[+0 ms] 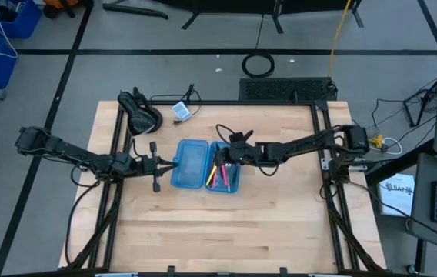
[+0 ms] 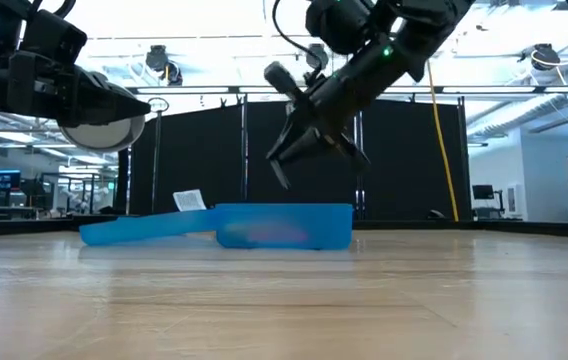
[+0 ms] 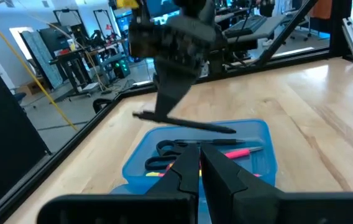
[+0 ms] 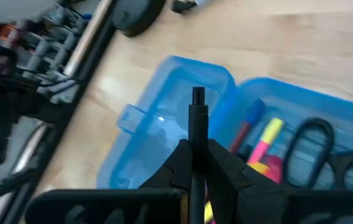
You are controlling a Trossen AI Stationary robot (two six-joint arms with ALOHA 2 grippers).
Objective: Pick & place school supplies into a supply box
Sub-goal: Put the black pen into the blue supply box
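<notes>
One black pen (image 4: 198, 134) is held clamped in the right gripper (image 4: 196, 163) above the open supply box (image 1: 190, 164) at the table's middle, and it should be lowered level over the filled half before release. The left gripper (image 1: 155, 163), shut and empty, is parked beside the box's lid half. Inside, one pair of scissors (image 3: 167, 149) and at least five pens are counted.

Open blue box (image 1: 190, 163) lies flat under the right claw (image 1: 225, 156). Scissors (image 4: 325, 149) and pink and yellow pens (image 4: 265, 144) fill its half; a black pen (image 3: 186, 123) hangs pinched in that claw.
</notes>
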